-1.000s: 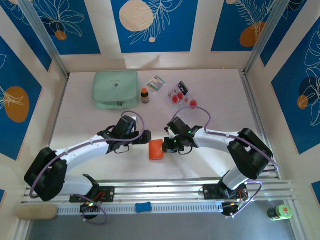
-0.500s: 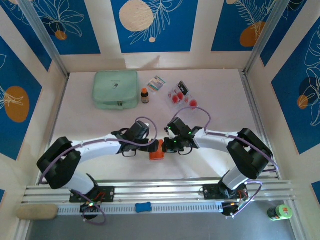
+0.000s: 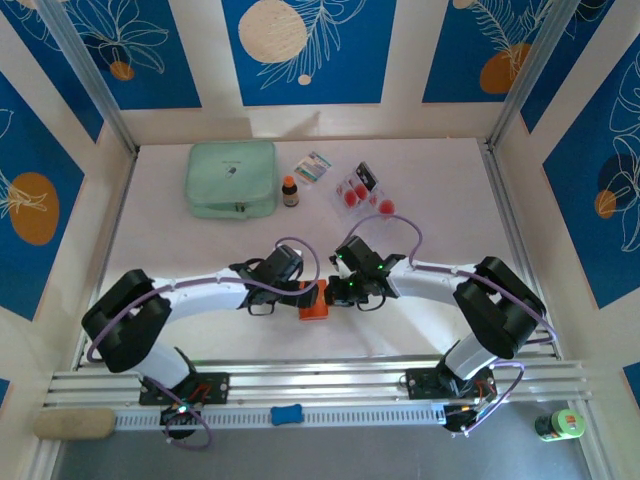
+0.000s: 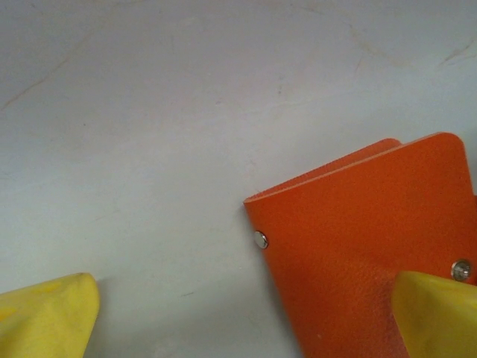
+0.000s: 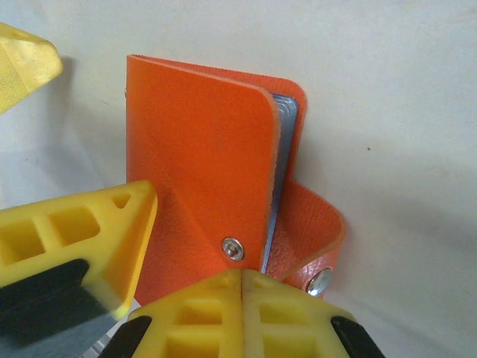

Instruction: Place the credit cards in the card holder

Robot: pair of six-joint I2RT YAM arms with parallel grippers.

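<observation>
Orange card holder (image 3: 313,303) lies at the middle of the surface (image 3: 450,200), your right tool (image 5: 242,277) pinched together on its cover, your left tool (image 3: 308,292) spread wide across its left edge, the credit cards (image 3: 360,190) far back, right.

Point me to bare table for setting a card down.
Bare: table right of the credit cards; also between the mint-green pouch and left arm. Crowded: the far row with bottle and packet; centre, where left gripper and right gripper meet at the card holder.
</observation>
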